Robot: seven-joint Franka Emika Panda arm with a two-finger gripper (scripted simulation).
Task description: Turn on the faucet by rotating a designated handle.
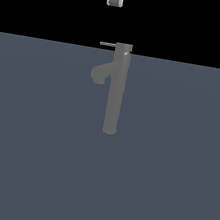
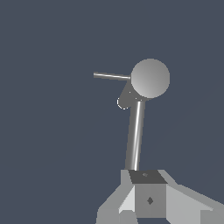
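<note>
The faucet (image 1: 116,93) is a tall slim grey column standing on the dark floor, with a stubby angled spout (image 1: 98,74) branching toward the exterior view's left. The handle (image 1: 108,44), a thin grey rod, sticks out from the top cap toward that same side. My gripper (image 1: 115,2) hangs well above the handle, apart from it, with its fingers shut and nothing between them. In the wrist view I look down on the round top cap (image 2: 150,78), the handle (image 2: 111,76), the spout (image 2: 124,98) and the column (image 2: 135,135). The gripper (image 2: 146,177) shows at the frame's edge.
A flat dark blue-grey floor (image 1: 32,160) lies all around the faucet. The background above it is black.
</note>
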